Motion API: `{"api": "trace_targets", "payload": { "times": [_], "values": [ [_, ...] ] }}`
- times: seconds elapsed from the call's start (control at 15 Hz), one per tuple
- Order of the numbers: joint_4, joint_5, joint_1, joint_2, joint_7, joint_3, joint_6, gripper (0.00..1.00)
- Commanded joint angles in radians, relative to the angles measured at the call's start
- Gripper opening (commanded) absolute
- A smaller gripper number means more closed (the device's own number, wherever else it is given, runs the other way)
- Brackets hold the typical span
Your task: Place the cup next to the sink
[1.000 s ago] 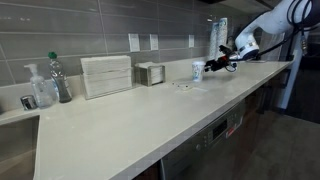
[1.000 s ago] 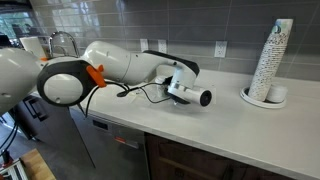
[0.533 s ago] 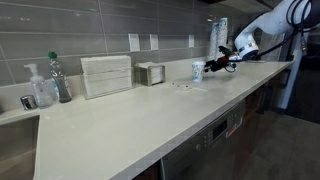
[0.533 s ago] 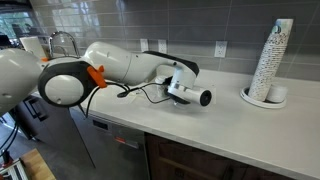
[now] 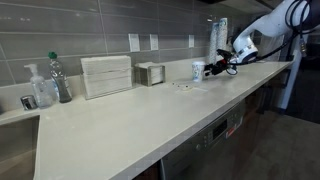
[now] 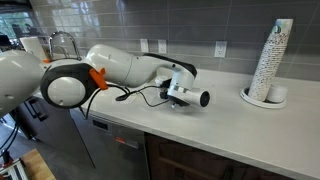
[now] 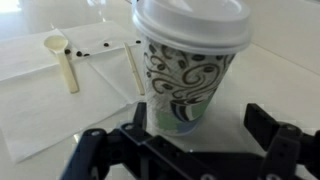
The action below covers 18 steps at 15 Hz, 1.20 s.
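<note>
We find the end effector (image 7: 178,138) wide open, just short of the cup (image 7: 190,70) on the counter (image 7: 285,60); grasp pending, advancing required next.

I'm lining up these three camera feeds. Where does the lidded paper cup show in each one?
Exterior view: the cup stands on the counter toward the far right, just left of the gripper.
Exterior view: barely visible; the arm blocks most of it.
Wrist view: the cup fills the centre, upright.
Shared landmark: the tall cup stack against the wall, in both exterior views only.
</note>
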Motion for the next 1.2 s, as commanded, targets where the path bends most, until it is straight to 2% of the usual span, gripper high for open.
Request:
{"api": "trace_targets", "payload": {
  "times": [0.0,0.47,0.93,1.07,1.13],
  "values": [
    [0.037,-0.053,0.000,0.036,0.026,-0.005,-0.033,1.00],
    [0.071,-0.071,0.014,0.061,0.025,0.009,-0.031,1.00],
    [0.119,-0.092,0.042,0.096,0.096,0.009,-0.011,1.00],
    [0.133,-0.098,0.045,0.105,0.113,0.010,-0.005,0.72],
    [0.137,-0.101,0.045,0.107,0.119,0.011,-0.004,0.65]
  ]
}}
